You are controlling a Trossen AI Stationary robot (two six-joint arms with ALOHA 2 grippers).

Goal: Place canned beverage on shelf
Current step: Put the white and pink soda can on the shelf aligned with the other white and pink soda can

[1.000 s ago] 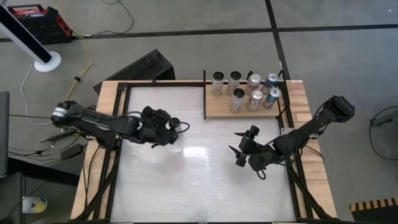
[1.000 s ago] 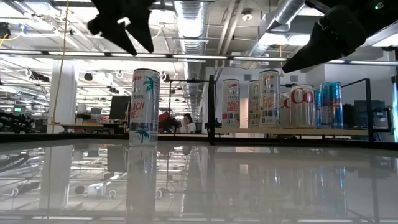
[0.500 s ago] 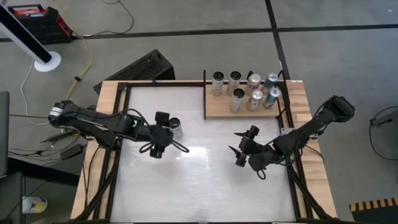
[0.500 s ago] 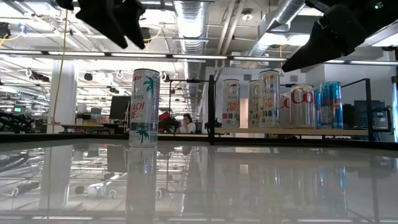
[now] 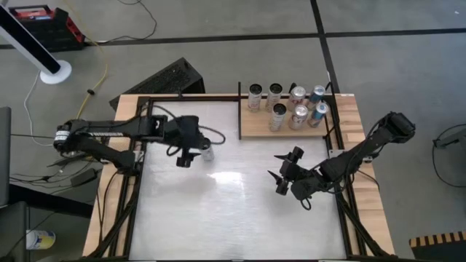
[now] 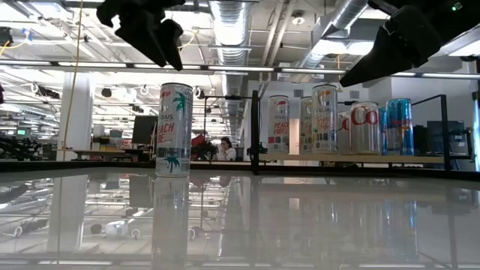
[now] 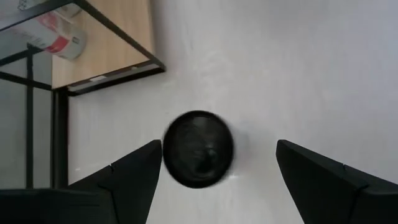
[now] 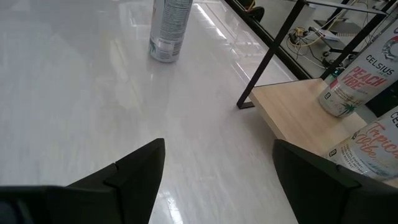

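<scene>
A canned beverage (image 5: 208,152) is seen from above standing alone on the white tabletop (image 5: 233,211), left of the middle and well apart from the shelf (image 5: 291,125) at the far right corner. The left gripper (image 5: 188,151) is held directly beside and above this can, its fingers spread wide with nothing gripped. Seven other cans (image 5: 287,107) are grouped on the light-wood shelf. The right gripper (image 5: 284,175) is parked over the right half of the table, opened wide and empty.

In the low view, the lone can (image 6: 173,130) is shown upright, white with a palm-tree print, mirrored in the glossy surface. The left gripper (image 6: 154,37) is seen hanging just above its top, not touching it. The shelf (image 6: 360,158) is seen to the right with its cans (image 6: 330,118) upright behind a thin black rod. The right arm (image 6: 401,41) is seen at the upper right.

In the left wrist view, the can's dark top (image 7: 198,149) is framed between the two spread fingers (image 7: 134,180), clear of both. A corner of the shelf (image 7: 106,46) is caught as well.

In the right wrist view, the lone can (image 8: 168,28) is shown far off across the table, and the shelf (image 8: 292,115) with two labelled cans (image 8: 354,84) nearer. Nothing is held between the parted fingers (image 8: 134,174).
</scene>
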